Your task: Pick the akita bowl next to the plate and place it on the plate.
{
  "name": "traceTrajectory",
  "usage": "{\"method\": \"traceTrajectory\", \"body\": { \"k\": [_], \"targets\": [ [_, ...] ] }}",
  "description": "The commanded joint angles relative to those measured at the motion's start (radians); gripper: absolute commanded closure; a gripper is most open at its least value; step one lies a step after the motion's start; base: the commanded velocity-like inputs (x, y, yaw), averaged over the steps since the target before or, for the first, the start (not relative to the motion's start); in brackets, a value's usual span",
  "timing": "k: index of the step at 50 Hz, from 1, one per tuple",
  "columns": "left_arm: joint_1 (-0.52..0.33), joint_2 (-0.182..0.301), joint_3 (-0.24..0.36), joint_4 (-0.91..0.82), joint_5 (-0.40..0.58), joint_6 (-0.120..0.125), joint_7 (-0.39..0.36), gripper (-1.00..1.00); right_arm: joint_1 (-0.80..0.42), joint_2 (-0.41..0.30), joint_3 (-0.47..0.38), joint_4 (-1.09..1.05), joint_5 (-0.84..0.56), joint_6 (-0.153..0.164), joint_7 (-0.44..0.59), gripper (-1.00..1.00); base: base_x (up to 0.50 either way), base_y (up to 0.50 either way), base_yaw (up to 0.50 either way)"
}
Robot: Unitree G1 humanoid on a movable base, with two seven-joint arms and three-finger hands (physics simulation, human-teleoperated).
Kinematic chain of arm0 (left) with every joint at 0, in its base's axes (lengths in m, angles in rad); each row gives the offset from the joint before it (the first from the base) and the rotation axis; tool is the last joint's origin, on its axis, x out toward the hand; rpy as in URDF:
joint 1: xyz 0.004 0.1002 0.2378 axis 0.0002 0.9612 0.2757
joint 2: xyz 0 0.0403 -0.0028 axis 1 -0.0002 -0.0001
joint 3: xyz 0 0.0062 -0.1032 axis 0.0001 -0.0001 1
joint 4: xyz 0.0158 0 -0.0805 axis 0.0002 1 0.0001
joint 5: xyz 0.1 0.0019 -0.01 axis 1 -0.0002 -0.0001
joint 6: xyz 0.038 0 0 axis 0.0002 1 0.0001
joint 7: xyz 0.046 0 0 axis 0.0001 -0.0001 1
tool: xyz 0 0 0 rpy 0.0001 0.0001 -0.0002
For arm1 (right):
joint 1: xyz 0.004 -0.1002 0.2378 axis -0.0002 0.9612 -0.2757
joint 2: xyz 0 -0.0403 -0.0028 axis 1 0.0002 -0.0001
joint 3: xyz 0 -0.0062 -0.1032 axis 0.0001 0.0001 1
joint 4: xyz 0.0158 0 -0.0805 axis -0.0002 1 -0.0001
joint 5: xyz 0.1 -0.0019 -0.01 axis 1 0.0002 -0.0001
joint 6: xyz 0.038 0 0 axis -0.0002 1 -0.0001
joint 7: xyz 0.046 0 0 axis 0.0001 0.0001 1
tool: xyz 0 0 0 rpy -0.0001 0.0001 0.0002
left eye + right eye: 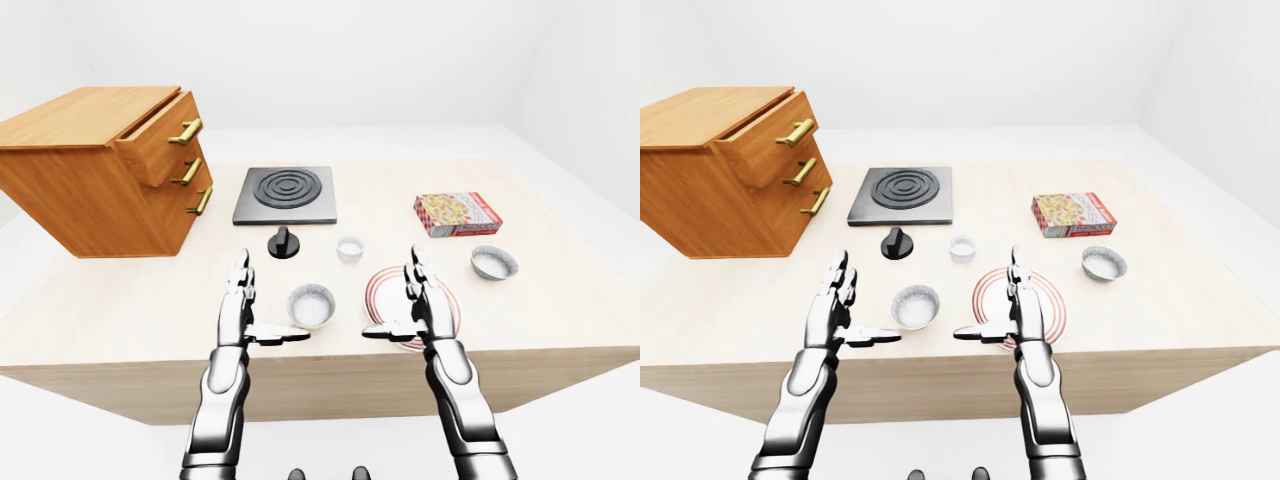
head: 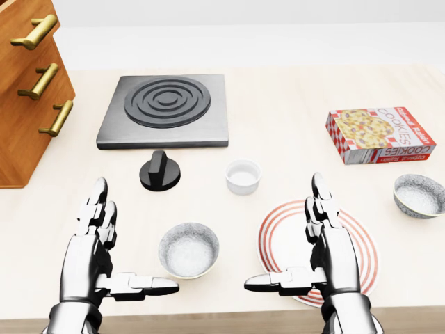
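Observation:
A white plate with red rings [image 2: 363,254] lies near the table's lower edge in the head view. One speckled grey akita bowl [image 2: 188,249] stands just left of it, empty and upright. A second, similar bowl [image 2: 419,195] stands to the plate's right. My left hand [image 2: 128,240] hovers open left of the first bowl, thumb pointing toward it without touching. Above the plate's right half my right hand [image 2: 288,236] is open, thumb pointing left toward the same bowl. Neither hand holds anything.
A small white ramekin [image 2: 243,176] and a black knob [image 2: 160,171] sit above the bowl and plate. Beyond them lies a dark burner slab [image 2: 165,110]. A cookie box [image 2: 379,133] is at upper right, a wooden drawer cabinet [image 1: 100,170] at upper left.

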Motion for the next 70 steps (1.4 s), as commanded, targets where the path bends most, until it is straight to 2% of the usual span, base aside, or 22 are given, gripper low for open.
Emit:
{"method": "traceTrajectory", "body": {
  "k": [1, 3, 6, 8, 11, 16, 18, 21, 23, 26, 29, 31, 38, 40, 43, 47, 53, 58, 60, 66, 67, 70],
  "targets": [
    [0.002, 0.010, 0.020, -0.010, -0.001, -0.007, -0.020, -1.00, -0.001, -0.011, -0.022, -0.008, 0.018, 0.006, 0.031, -1.00, 0.00, 0.00, 0.00],
    [0.001, 0.011, 0.022, 0.004, 0.001, -0.024, -0.021, -1.00, -0.001, -0.011, -0.022, -0.001, 0.019, 0.000, 0.032, -1.00, 0.00, 0.00, 0.00],
    [0.001, 0.011, 0.023, 0.007, 0.000, -0.026, -0.022, -1.00, -0.001, -0.011, -0.022, 0.005, 0.019, -0.007, 0.032, -1.00, 0.00, 0.00, 0.00],
    [0.000, 0.012, 0.023, 0.009, 0.000, -0.030, -0.022, -1.00, 0.001, -0.011, -0.022, -0.010, 0.019, 0.005, 0.032, -1.00, 0.00, 0.00, 0.00],
    [-0.001, 0.012, 0.023, 0.018, 0.001, -0.038, -0.022, -1.00, 0.003, -0.011, -0.022, -0.011, 0.020, 0.002, 0.033, -1.00, 0.00, 0.00, 0.00],
    [0.001, 0.012, 0.022, 0.008, 0.002, -0.031, -0.022, -1.00, 0.002, -0.010, -0.023, -0.002, 0.026, -0.008, 0.038, -1.00, 0.00, 0.00, 0.00],
    [-0.002, 0.013, 0.023, 0.018, 0.003, -0.040, -0.022, -1.00, 0.002, -0.010, -0.025, -0.014, 0.034, 0.006, 0.037, -1.00, 0.00, 0.00, 0.00],
    [0.001, 0.012, 0.022, -0.002, 0.004, -0.024, -0.021, -1.00, 0.002, -0.008, -0.026, -0.033, 0.042, 0.025, 0.034, -1.00, 0.00, 0.00, 0.00],
    [0.001, 0.012, 0.022, 0.003, 0.004, -0.031, -0.021, -1.00, 0.001, -0.009, -0.028, -0.036, 0.047, 0.026, 0.035, -1.00, 0.00, 0.00, 0.00],
    [0.001, 0.011, 0.022, -0.003, 0.002, -0.027, -0.022, -1.00, 0.002, -0.008, -0.028, -0.047, 0.053, 0.034, 0.034, -1.00, 0.00, 0.00, 0.00],
    [0.003, 0.010, 0.022, -0.006, 0.000, -0.028, -0.022, -1.00, 0.002, -0.008, -0.030, -0.036, 0.057, 0.024, 0.036, -1.00, 0.00, 0.00, 0.00],
    [0.003, 0.011, 0.022, 0.001, 0.001, -0.036, -0.022, -1.00, 0.003, -0.008, -0.030, -0.048, 0.063, 0.035, 0.035, -1.00, -0.03, -0.11, 0.00],
    [0.004, 0.010, 0.022, -0.007, -0.002, -0.032, -0.023, -1.00, 0.003, -0.009, -0.030, -0.044, 0.068, 0.030, 0.037, -1.00, -0.06, -0.23, 0.00],
    [0.004, 0.010, 0.022, -0.004, -0.002, -0.036, -0.023, -1.00, 0.003, -0.009, -0.031, -0.039, 0.069, 0.024, 0.038, -1.00, -0.06, -0.23, 0.00],
    [0.003, 0.011, 0.023, 0.005, -0.003, -0.045, -0.023, -1.00, 0.002, -0.009, -0.031, -0.049, 0.069, 0.034, 0.035, -1.00, -0.06, -0.23, 0.00],
    [0.004, 0.010, 0.022, 0.000, -0.003, -0.041, -0.023, -1.00, 0.005, -0.009, -0.030, -0.067, 0.071, 0.051, 0.033, -1.00, -0.06, -0.22, 0.00],
    [0.005, 0.010, 0.020, -0.013, -0.002, -0.030, -0.023, -1.00, 0.001, -0.010, -0.033, -0.052, 0.072, 0.041, 0.033, -1.00, -0.06, -0.22, 0.00],
    [0.006, 0.009, 0.019, -0.015, -0.001, -0.029, -0.022, -1.00, -0.001, -0.011, -0.035, -0.052, 0.073, 0.042, 0.033, -1.00, -0.06, -0.21, 0.00],
    [0.004, 0.010, 0.020, -0.003, 0.000, -0.039, -0.022, -1.00, -0.004, -0.012, -0.036, -0.056, 0.076, 0.051, 0.033, -1.00, -0.06, -0.22, 0.00],
    [0.007, 0.009, 0.018, -0.015, 0.003, -0.032, -0.021, -1.00, -0.011, -0.015, -0.043, -0.049, 0.079, 0.049, 0.035, -1.00, -0.06, -0.22, 0.00],
    [0.007, 0.009, 0.018, -0.007, 0.004, -0.040, -0.021, -1.00, -0.011, -0.016, -0.044, -0.050, 0.080, 0.051, 0.035, -1.00, -0.06, -0.21, 0.00],
    [0.005, 0.010, 0.018, -0.008, 0.004, -0.037, -0.021, -1.00, -0.019, -0.019, -0.050, -0.048, 0.084, 0.057, 0.035, -1.00, -0.06, -0.22, 0.00]
  ]
}}
